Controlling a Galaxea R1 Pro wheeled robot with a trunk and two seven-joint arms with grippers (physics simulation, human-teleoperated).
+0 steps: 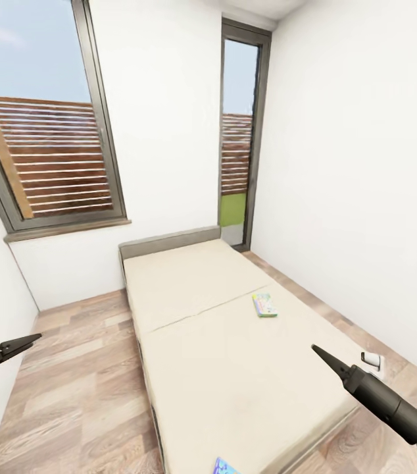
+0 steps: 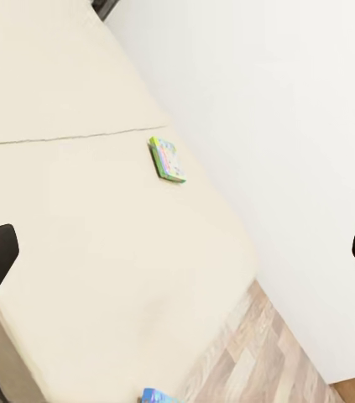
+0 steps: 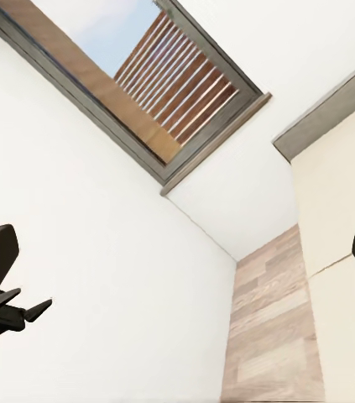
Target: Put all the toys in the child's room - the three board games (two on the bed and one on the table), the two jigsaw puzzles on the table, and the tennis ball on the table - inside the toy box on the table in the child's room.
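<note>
- The bed [image 1: 235, 355], a long beige mattress with a low grey headboard [image 1: 169, 241] at its 12 o'clock end, is stretching down the middle of the head view; its long axis is running from 12 toward 6 o'clock, leaning slightly toward 5, and a seam is crossing it about halfway.
- The pale green-edged board game [image 1: 264, 305] is lying flat on the bed at about 2 o'clock from the mattress centre, near the edge facing the right-hand wall [image 1: 366, 197]. Its face is showing pale colourful print; its long axis is running roughly 12 to 6 o'clock, close to parallel with the bed.
- The blue board game [image 1: 225, 467] is peeking in at the 6 o'clock edge of the head view, at the mattress foot, mostly cut off, so its heading cannot be told.
- The left hand [image 1: 36, 338] is hovering at 8 o'clock over the wooden floor [image 1: 83, 388], fingers spread apart and holding nothing.
- The right hand [image 1: 315, 349] is hanging at 4 o'clock above the bed corner, also spread wide and empty.
</note>
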